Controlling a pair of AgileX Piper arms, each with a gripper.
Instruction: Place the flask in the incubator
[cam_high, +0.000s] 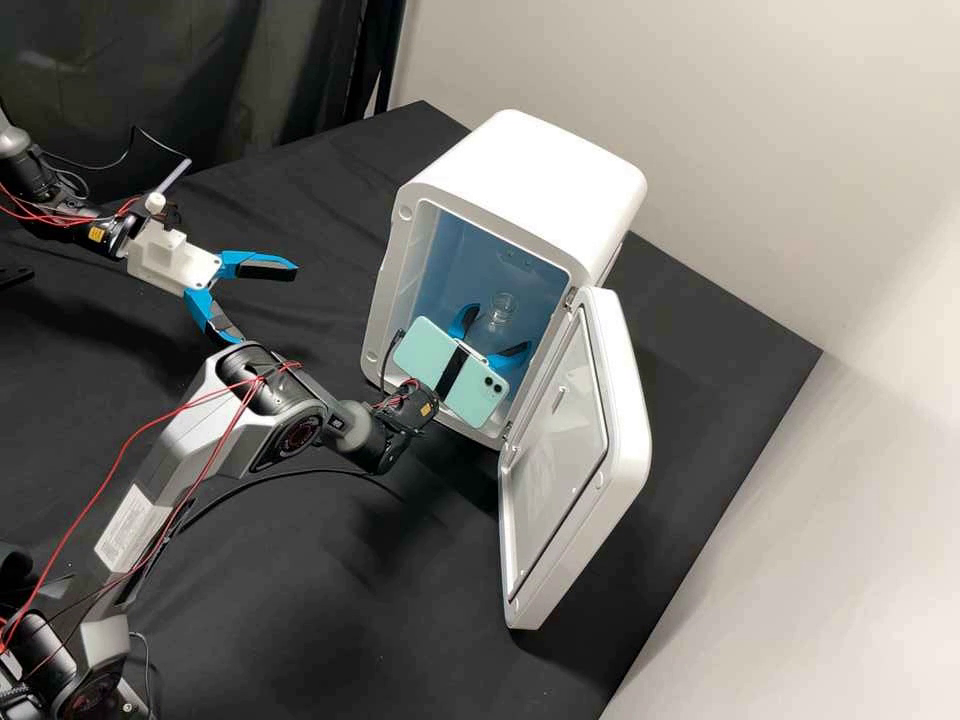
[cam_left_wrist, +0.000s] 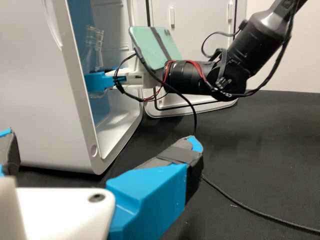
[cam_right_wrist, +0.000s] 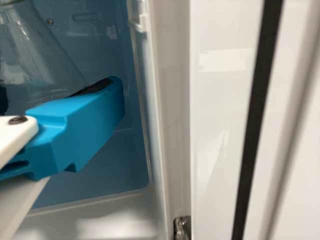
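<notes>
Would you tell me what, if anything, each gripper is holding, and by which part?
The right gripper holds the flask by its wide lower body, inside the incubator; the left gripper is open and holds nothing.

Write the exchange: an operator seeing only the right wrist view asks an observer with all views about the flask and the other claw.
Operator: I see blue walls and some glass. Is the flask upright?
Observer: Yes, the flask is upright inside the incubator, at the right claw.
Operator: Where is the left claw?
Observer: The left claw hangs open and empty over the bench, outside the incubator.
</notes>
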